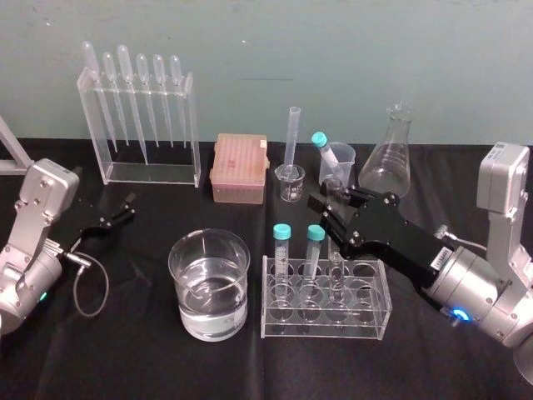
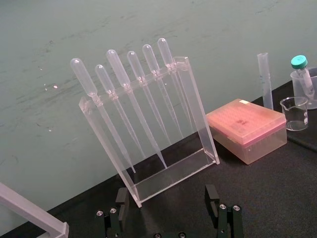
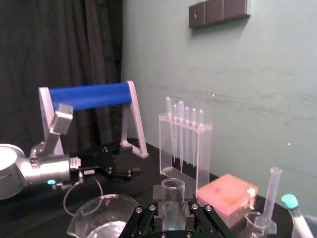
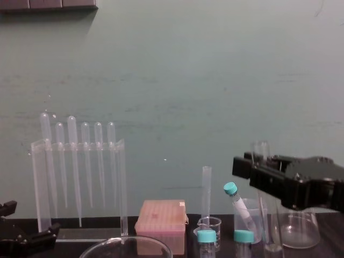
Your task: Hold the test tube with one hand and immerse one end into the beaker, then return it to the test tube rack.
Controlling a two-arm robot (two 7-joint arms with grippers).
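Over the test tube rack: right gripper pinched the upright test tube, lower end in a slot; left gripper parked, fingers spread.

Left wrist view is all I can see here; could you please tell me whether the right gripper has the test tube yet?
Observer: Yes, the right gripper is shut on the test tube.
Operator: Has it been lifted out?
Observer: No, its lower end stands in the test tube rack.
Operator: My left gripper is parked open; where is the beaker?
Observer: The beaker sits left of the rack, holding clear liquid.
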